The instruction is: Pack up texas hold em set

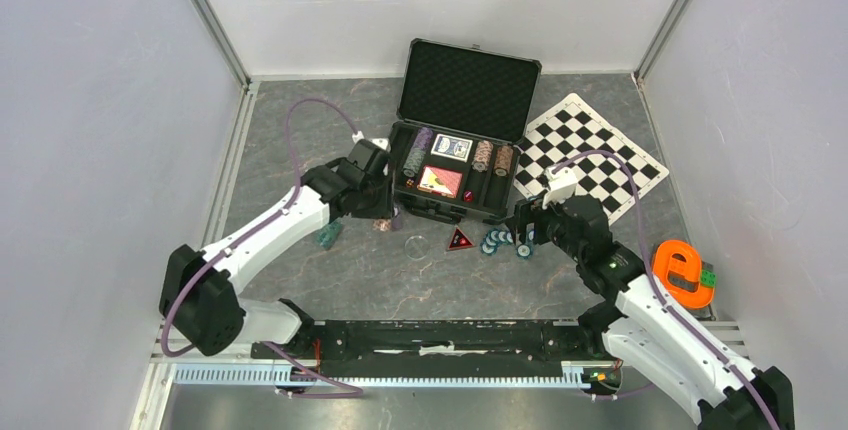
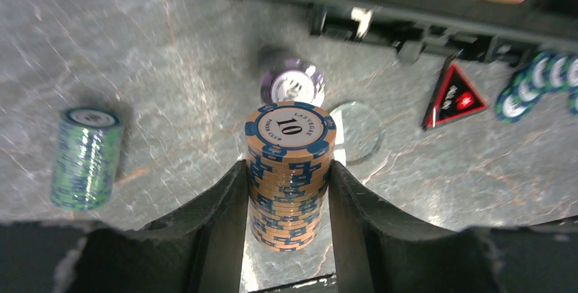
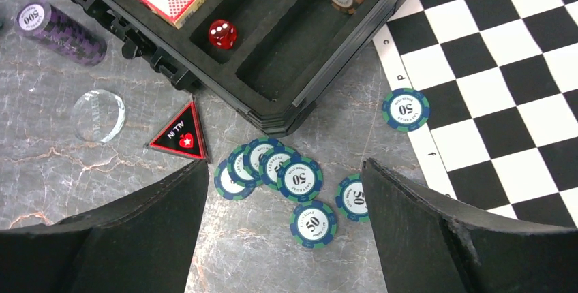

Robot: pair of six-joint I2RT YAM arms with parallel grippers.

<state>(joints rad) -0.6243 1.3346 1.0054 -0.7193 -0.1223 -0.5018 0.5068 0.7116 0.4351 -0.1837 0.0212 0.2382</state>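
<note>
Orange-and-blue chip stack (image 2: 290,136) clamped in left tool (image 2: 287,169); chip packing underway.
Left tool is squeezing the stack upright, just before the front wall of the open black case (image 1: 468,90); next move is calling for a lift over that wall into a free chip slot. Right tool (image 3: 284,170) is hovering, jaws apart, over loose teal chips (image 3: 298,178). Reading: "10 LAS VEGAS" on the stack, "50" on teal, "500" on purple stack (image 3: 61,31), "ALL IN" on triangle marker (image 3: 180,133).

Right gripper (image 3: 285,165) jaws spread over loose teal chips (image 3: 302,178) near case (image 3: 272,68) corner
</note>
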